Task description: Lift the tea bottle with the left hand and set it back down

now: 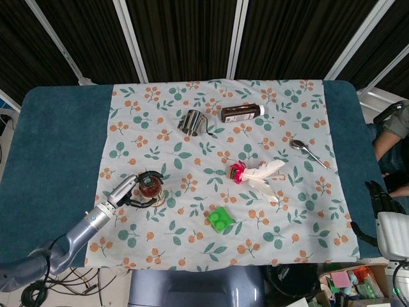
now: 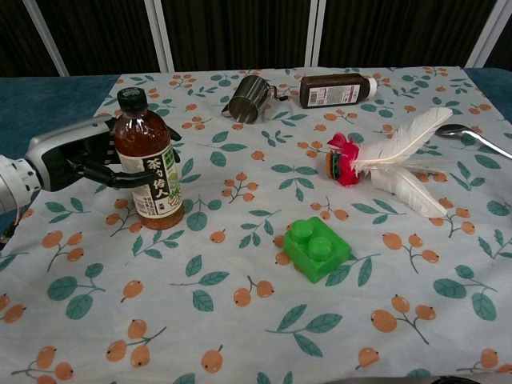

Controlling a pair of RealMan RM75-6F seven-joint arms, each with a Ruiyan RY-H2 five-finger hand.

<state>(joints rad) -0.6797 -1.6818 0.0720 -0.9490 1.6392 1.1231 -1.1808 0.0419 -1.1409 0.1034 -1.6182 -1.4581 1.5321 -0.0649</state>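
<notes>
The left hand (image 2: 76,160) wraps its fingers (image 2: 120,178) around the tea bottle (image 2: 149,164), which stands upright on the floral cloth (image 2: 240,320) at the left of the chest view, lower left of centre in the head view. The right hand (image 1: 378,199) shows at the right edge of the head view, off the worktop (image 1: 57,147); it is spread. A green toy brick (image 2: 318,249) sits centre, a feather toy (image 2: 384,160) right, a steel cup (image 2: 246,99) and a lying brown bottle (image 2: 336,90) toward the top, a spoon (image 1: 307,149) further right.
</notes>
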